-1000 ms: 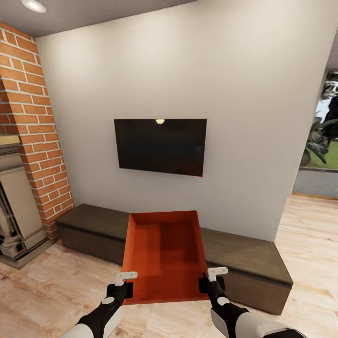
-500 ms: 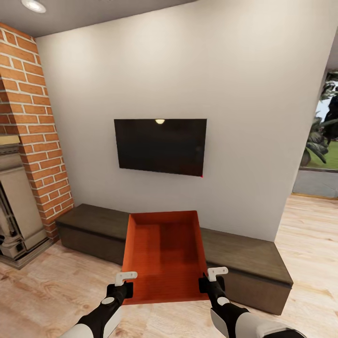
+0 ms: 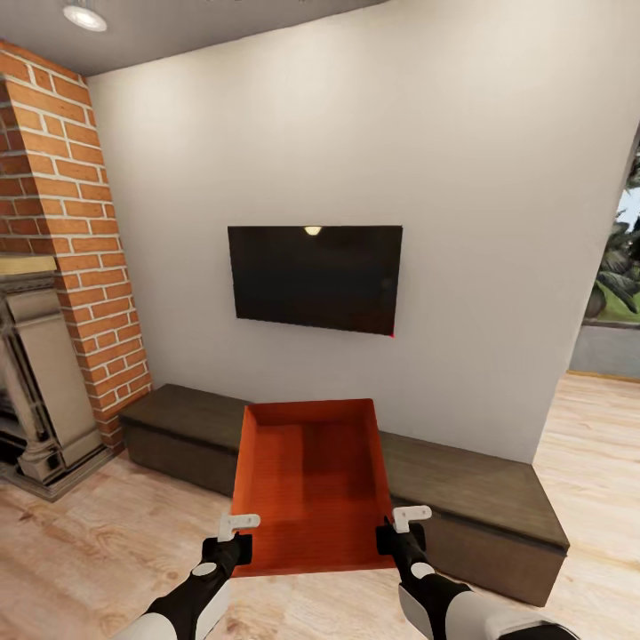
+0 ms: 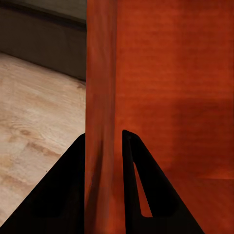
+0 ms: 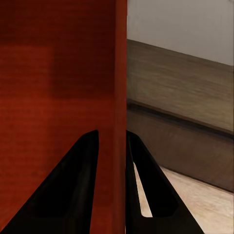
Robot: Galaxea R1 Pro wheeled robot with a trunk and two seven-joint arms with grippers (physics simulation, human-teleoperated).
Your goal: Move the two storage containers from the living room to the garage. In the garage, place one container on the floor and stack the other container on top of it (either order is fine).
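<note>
- The orange-red storage container (image 3: 311, 484), a smooth flat-walled rectangle, sits at lower centre, held over pale wood planks (image 3: 98, 542).
- The left gripper (image 3: 236, 533) pinches its left wall; the right gripper (image 3: 400, 526) pinches its right wall.
- Since earlier, the TV (image 3: 316, 277), brick column (image 3: 84, 267) and dark low bench (image 3: 480, 498) sit further right: the camera turned.

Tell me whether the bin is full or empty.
Empty: the head view looks straight into the bin and shows only its bare orange floor and walls.
</note>
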